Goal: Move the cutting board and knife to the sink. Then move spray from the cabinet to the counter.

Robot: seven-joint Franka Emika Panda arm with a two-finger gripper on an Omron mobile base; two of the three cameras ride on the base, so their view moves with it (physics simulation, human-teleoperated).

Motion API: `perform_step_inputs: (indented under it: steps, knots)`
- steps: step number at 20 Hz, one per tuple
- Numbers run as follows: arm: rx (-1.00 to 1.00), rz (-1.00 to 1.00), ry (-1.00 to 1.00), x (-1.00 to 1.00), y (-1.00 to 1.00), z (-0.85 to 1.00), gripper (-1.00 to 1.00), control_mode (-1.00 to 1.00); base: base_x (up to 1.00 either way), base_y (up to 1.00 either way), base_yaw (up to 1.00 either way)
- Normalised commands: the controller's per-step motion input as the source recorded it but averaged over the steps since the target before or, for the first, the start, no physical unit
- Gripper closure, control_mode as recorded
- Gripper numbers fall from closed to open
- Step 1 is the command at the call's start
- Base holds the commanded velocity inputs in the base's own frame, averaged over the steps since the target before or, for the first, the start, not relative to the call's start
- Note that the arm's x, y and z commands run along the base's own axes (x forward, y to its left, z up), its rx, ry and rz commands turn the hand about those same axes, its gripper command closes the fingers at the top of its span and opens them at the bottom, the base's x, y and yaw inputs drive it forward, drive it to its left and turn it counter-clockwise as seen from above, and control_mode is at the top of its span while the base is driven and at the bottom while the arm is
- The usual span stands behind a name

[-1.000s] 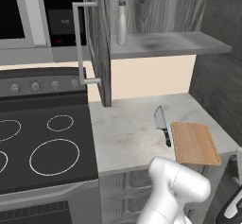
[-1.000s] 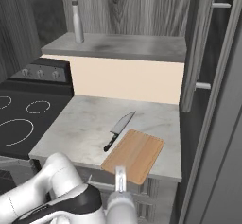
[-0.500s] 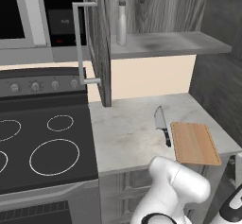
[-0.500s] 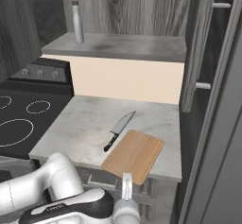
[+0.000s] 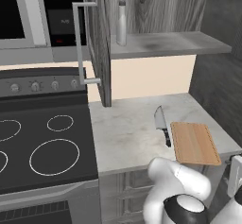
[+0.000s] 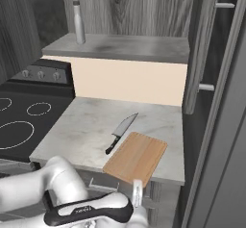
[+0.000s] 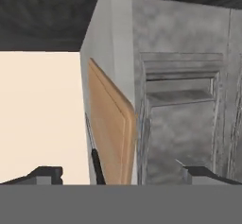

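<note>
You are at the first step: the cutting board [image 5: 194, 143] has yet to be picked up, and it lies flat at the front right corner of the surface [image 5: 127, 133], its front edge jutting a little past the lip. The knife [image 5: 162, 124] lies just beside its left edge, black handle toward you. Your hand [image 7: 120, 173] sits low in front of the surface, rolled sideways, its fingers spread wide with nothing between them, and the overhanging edge of the board lies ahead in the gap. Judging from that, your next move is to ease forward until the fingers straddle the thin edge, then close (keep clear of the knife handle, which lies close).

The spray [image 5: 121, 18] stands upright on the shelf of the open cabinet [image 5: 99, 43], at its left end, waiting for later. To the left of the surface is a black stove [image 5: 42, 147]; grey drawer fronts [image 7: 182, 119] sit under the surface. The sink cannot be made out from here.
</note>
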Motion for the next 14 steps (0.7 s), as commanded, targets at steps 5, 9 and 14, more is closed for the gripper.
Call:
perform_step_inputs:
  steps: [5, 9, 14]
  knots:
    - [0.00, 0.00, -0.12, 0.25, -0.22, -0.30, -1.00, -1.00, 0.00, 0.00, 0.00]
    - [0.00, 0.01, -0.10, 0.20, -0.03, -0.13, -1.00, -1.00, 0.00, 0.00, 0.00]
    - [0.00, 0.01, -0.08, 0.15, 0.00, -0.04, -1.00, -1.00, 0.00, 0.00, 0.00]
